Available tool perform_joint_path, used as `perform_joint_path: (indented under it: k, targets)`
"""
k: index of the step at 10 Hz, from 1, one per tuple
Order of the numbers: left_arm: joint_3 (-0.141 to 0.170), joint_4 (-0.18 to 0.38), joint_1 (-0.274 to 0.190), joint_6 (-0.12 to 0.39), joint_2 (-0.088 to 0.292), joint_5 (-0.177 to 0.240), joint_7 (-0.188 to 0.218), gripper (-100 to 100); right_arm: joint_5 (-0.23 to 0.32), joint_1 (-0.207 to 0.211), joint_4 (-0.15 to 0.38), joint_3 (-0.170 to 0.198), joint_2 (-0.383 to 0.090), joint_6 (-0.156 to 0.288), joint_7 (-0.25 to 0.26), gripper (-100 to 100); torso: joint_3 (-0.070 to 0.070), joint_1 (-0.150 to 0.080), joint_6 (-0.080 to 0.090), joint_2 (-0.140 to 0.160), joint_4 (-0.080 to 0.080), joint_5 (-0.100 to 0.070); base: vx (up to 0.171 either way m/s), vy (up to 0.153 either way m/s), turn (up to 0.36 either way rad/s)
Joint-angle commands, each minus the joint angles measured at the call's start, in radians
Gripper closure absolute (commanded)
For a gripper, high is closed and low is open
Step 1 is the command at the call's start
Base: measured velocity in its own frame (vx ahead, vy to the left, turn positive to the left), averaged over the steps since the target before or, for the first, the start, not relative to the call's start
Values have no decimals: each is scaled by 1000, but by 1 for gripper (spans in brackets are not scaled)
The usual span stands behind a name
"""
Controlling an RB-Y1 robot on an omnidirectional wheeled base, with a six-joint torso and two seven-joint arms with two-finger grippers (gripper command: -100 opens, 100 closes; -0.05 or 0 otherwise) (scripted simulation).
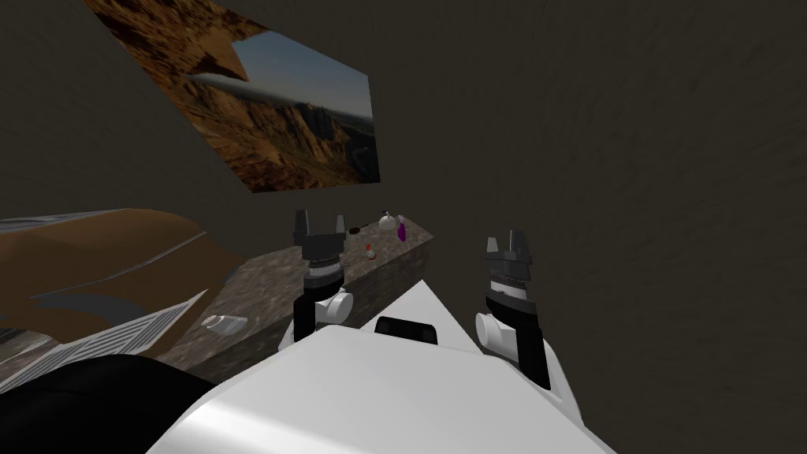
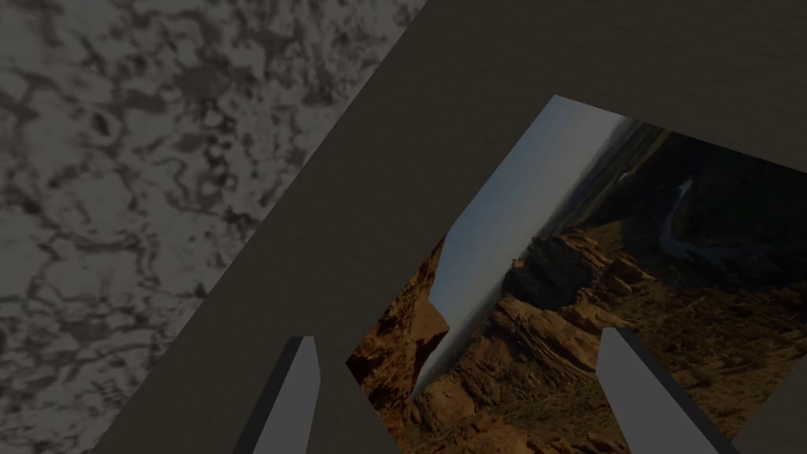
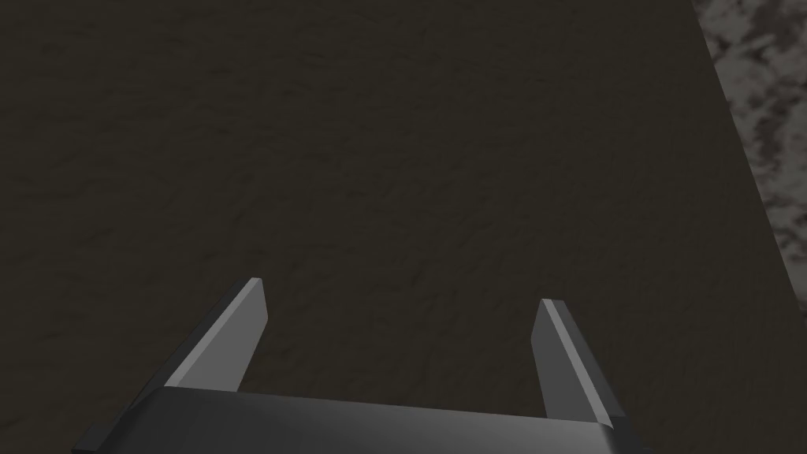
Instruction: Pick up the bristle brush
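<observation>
**A:** Where did the bristle brush (image 1: 355, 229) lie?

**B:** It lay at the far end of the mottled grey surface (image 1: 268, 284), set apart from the purple bottle (image 1: 401, 231), on the bottle's side toward the wall picture. A white rounded item (image 1: 386, 221) stood close against the bottle, and the brush's thin handle pointed toward it.

**A:** How did it look?

**B:** It was small and dark, with an oval head on a slim handle, and it lay flat. The bristles were too small to make out.

**A:** And the hands?

**B:** The left hand (image 1: 321, 217) hung over the surface, short of the bottle, with its fingers spread and nothing between them. The right hand (image 1: 506, 238) was off the surface, nearer than the bottle, and was likewise spread and empty.

**A:** How would the reach go well?

**B:** I judged the left hand the better choice. It should be carried past the red-capped item (image 1: 369, 252), which stood nearer than the bottle. Then it should tip down over the brush with the fingers set across the handle, and lower clear of the bottle before closing.
</observation>
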Motion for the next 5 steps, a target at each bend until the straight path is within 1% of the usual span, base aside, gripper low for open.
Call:
perform_joint_path:
  k: [1, 3, 5]
  targets:
    - [8, 0, 4, 16, 33, -1, -5, -100, 0, 0, 0, 0, 0, 0, 0, 0, 0, 0, 0, 0, 0, 0, -8, -8, -31]
    - [27, 0, 11, 56, 87, -2, -16, -100, 0, 0, 0, 0, 0, 0, 0, 0, 0, -1, 0, 1, 0, 0, -21, -25, -43]
    - [54, 4, 19, 115, 148, -1, -31, -100, 0, 0, 0, 0, 0, 0, 0, 0, 1, -2, 0, 2, 0, 0, -30, -36, -80]
